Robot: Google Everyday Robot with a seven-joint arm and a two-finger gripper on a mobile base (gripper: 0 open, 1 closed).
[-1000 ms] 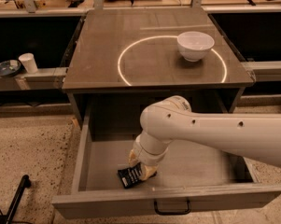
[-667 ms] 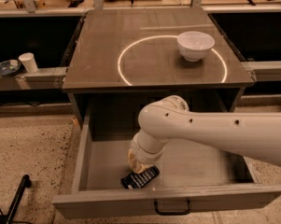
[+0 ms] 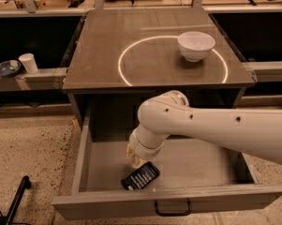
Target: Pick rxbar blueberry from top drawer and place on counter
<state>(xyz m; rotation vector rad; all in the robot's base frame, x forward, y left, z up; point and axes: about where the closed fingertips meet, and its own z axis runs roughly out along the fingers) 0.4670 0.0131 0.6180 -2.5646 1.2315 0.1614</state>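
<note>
Down in the open drawer [image 3: 107, 204], the gripper [image 3: 137, 163] hangs low, its fingers just above the dark snack bar [image 3: 141, 176].

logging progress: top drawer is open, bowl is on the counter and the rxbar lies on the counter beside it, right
No: the rxbar blueberry lies in the open top drawer, near its front, with the gripper just above it, not on the counter. The bowl is on the counter. The camera view shows it.

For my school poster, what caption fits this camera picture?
Robot's claw hangs by the bar in the open drawer; a bowl sits on the counter.
</note>
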